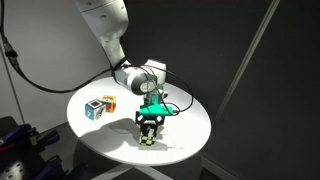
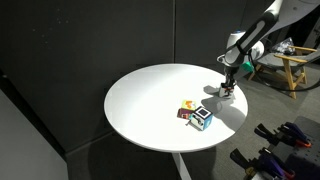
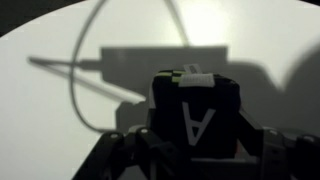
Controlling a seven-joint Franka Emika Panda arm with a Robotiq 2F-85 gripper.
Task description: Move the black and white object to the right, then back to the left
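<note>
The gripper (image 1: 150, 129) is closing on the black and white object (image 3: 195, 112) between its jaws, seemingly to carry it sideways.

Both exterior views: dim room, black backdrop, white round table (image 1: 100, 135) (image 2: 140, 110) brightly lit from above. Wrist view: glare at twelve o'clock, hard cable shadow at ten, black and white object (image 3: 195, 110) blurred and shaded toward six.
</note>
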